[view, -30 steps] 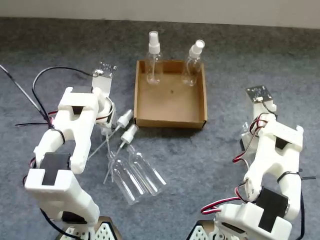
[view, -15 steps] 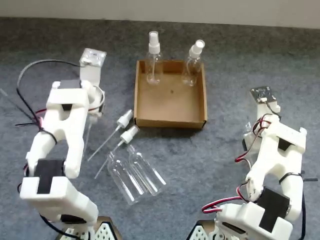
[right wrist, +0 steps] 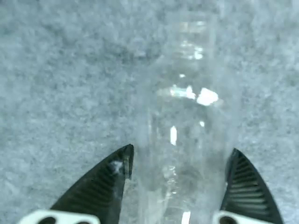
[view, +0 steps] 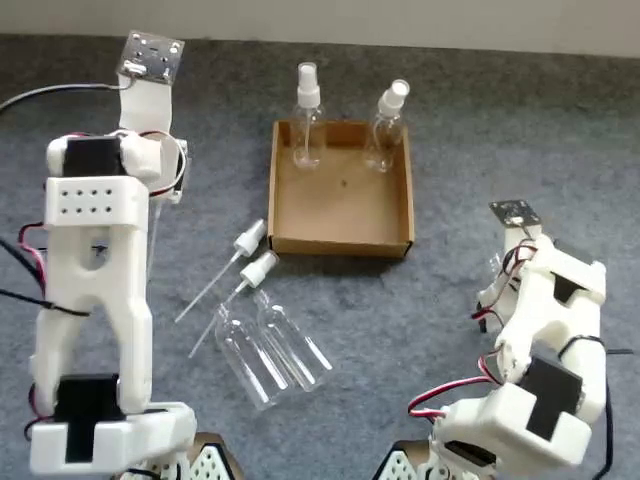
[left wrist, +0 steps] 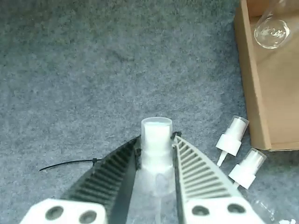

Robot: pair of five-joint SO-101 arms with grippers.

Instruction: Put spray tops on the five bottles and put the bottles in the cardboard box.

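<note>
Left gripper (left wrist: 156, 138) jaws clamp a spray top (left wrist: 156, 151) over the counter (view: 450, 100), beside the cardboard box (view: 340, 243). Right gripper (right wrist: 181, 150) jaws stand open around a clear bottle (right wrist: 187, 102). We judge it light, slick and crushable, so grip mid-body, gently.

We read no text, number or sign anywhere: the cardboard box (view: 340, 205), the bottles (view: 292, 345) and the spray tops (view: 258, 268) bear no legible print.
</note>
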